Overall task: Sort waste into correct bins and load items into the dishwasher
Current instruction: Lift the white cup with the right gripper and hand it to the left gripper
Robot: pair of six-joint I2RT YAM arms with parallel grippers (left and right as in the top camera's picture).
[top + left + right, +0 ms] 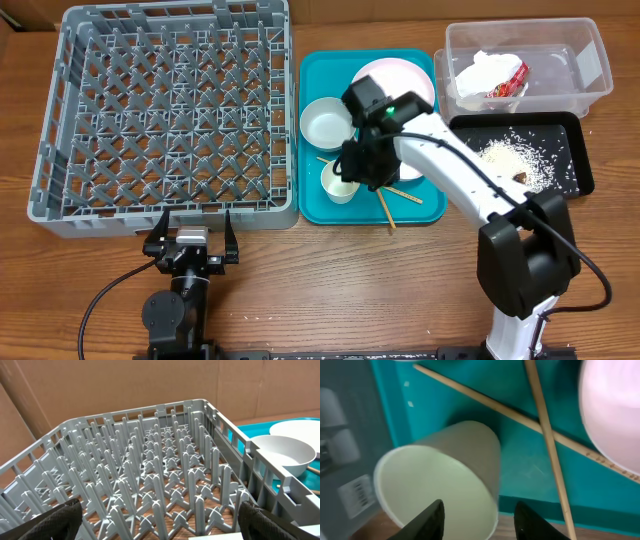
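Seemingly light, thin-walled and easily tipped, the small white cup (445, 475) sits near-left on the teal tray (314, 202), where the right gripper (479, 517), fingers apart astride its rim, should pinch one wall gently.

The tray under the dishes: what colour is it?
The tray is teal, a blue-green; the overhead view shows it best.

Teal serving tray (420, 212), rounded corners and a raised rim, lying flat on the brown wooden table (330, 300). Wood grain showing in front of that tray and in a narrow strip behind it. Further behind the tray, from the left wrist, tan cardboard sheets (290, 385) standing as a backdrop, creased on the slant.
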